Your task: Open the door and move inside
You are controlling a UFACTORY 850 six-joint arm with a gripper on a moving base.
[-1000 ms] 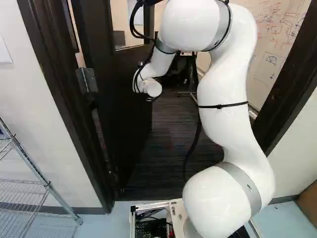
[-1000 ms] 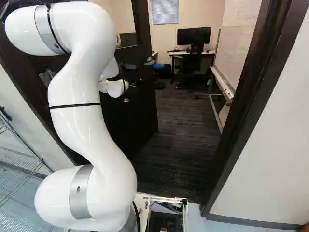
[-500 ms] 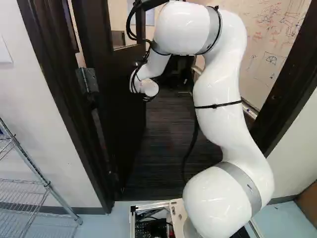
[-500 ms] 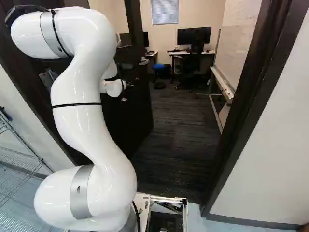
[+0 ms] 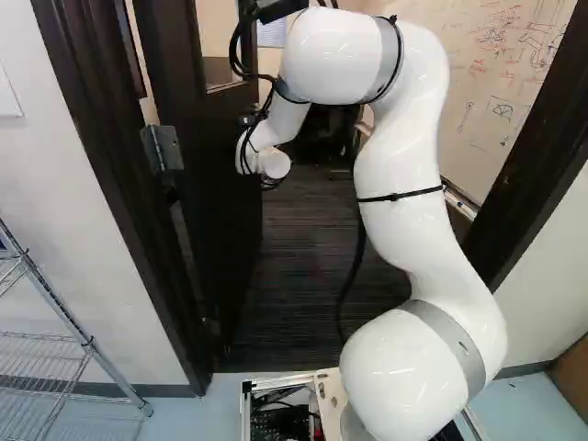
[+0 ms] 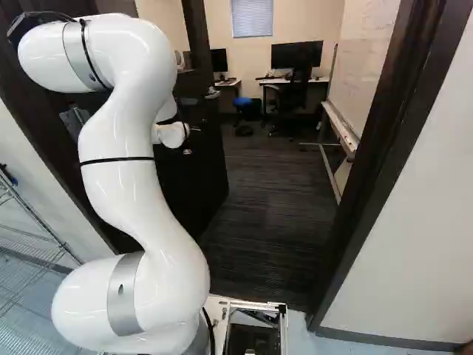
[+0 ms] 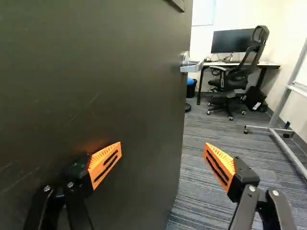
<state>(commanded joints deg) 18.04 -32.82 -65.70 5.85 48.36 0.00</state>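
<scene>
Doorway: dark frame (image 6: 373, 166), opening onto carpet (image 6: 270, 222). From where I stand, the way in looks passable; frame clearance for the base needs care.
Door: dark slab (image 5: 216, 197), swung inward on its hinge (image 5: 163, 147), at the left of the left base view. Judged heavy and stiff, turning smoothly under steady load. Push on the flat face close to the free edge; pressure near the hinge would need more force.
Arm: white (image 6: 133, 185), reaching through the opening to the door. Probable step: pushing the door wider before the base advances.
Tool: black gripper (image 7: 163, 147), fingers wide apart, gripping nothing. One finger is at the door's face, contact uncertain; the other is out past the free edge, over carpet.
Lever: metal (image 7: 192, 67), ahead of the tool on the free edge. Judged hard and slippery; grasp only if pulling is required. Snagging is possible.
</scene>
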